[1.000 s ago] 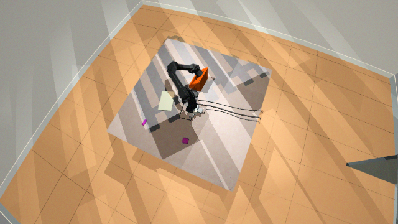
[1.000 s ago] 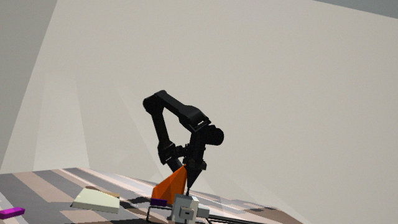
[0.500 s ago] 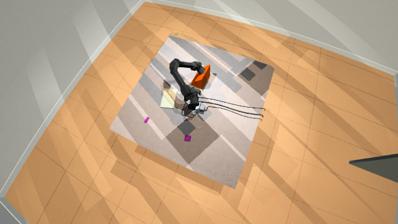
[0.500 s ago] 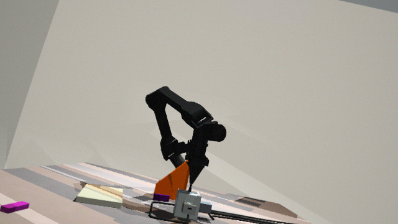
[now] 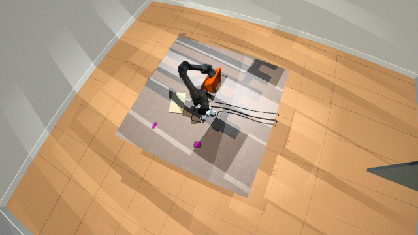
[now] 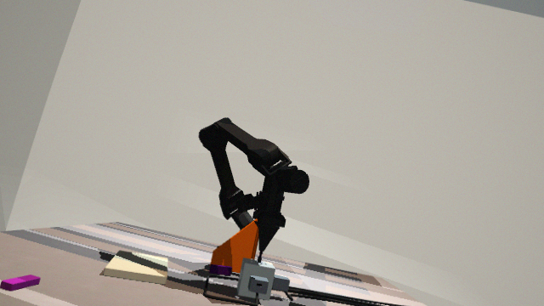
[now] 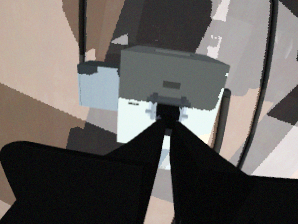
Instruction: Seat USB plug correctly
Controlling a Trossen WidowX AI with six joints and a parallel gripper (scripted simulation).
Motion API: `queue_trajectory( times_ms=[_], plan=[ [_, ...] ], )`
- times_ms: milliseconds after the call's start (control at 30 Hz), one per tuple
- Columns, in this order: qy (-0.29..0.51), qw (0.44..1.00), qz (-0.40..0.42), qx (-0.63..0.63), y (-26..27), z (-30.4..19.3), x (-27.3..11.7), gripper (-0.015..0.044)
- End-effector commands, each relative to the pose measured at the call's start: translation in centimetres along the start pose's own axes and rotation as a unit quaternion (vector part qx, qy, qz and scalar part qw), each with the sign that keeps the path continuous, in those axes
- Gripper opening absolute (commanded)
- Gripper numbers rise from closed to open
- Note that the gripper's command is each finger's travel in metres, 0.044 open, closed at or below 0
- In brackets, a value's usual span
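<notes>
The power cube is a pale grey block with blocks on its sides; in the top view it is small and partly under the arm. My gripper points down at its top and is shut on the USB plug, a small black piece. The plug is at the socket, where small light tabs show on both sides of it in the wrist view. The fingers and plug cover the socket opening, so insertion depth and which way round the plug is cannot be told.
A grey side block juts from the cube. Black cables trail from it. An orange wedge, a cream slab, a magenta bar and a magenta cube are nearby.
</notes>
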State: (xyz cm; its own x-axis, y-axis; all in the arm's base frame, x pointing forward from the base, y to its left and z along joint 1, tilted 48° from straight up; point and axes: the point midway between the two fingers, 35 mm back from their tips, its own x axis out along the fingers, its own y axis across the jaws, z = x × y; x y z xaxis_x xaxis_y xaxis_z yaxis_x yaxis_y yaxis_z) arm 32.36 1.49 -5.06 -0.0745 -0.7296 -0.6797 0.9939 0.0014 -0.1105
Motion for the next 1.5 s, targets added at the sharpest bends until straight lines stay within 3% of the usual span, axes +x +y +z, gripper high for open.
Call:
queue_trajectory(
  times_ms=[0, 1433, 1467],
  plan=[
    [-0.002, 1.000, 0.000, -0.001, 0.02, 0.02, 0.19, 0.0000],
    [-0.002, 1.000, 0.000, -0.001, 0.02, 0.02, 0.35, 0.0000],
    [0.000, 1.000, 0.002, -0.001, 0.00, -0.07, 0.09, 0.0026]
  ],
)
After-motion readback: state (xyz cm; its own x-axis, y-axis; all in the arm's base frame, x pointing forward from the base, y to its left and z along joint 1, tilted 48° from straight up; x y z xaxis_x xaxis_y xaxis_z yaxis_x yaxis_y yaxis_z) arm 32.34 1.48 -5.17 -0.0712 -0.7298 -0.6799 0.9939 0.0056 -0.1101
